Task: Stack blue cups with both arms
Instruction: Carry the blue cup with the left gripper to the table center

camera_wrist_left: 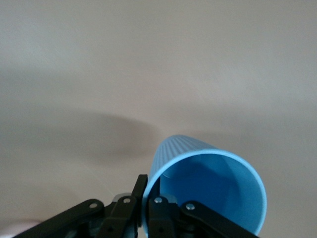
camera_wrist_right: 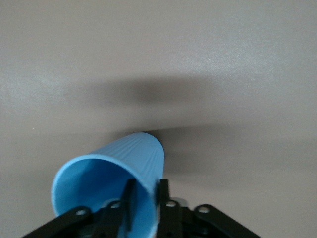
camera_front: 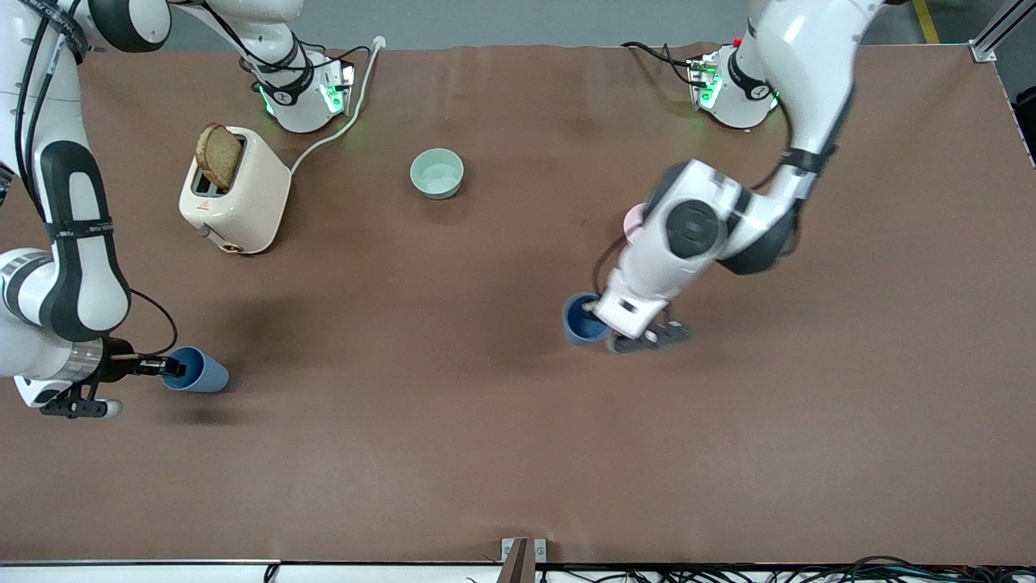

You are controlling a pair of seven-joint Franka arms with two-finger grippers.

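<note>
Brown table carries a cream toaster with one bread slice in its slot and an empty green bowl; no writing is readable. Near the right arm's end, the right gripper is closing on one blue cup by its rim. Mid-table, the left gripper pinches the other cup.

Left wrist view: fingers clamp the empty cup's rim wall.

Right wrist view: fingers are closing on the empty cup's rim.
</note>
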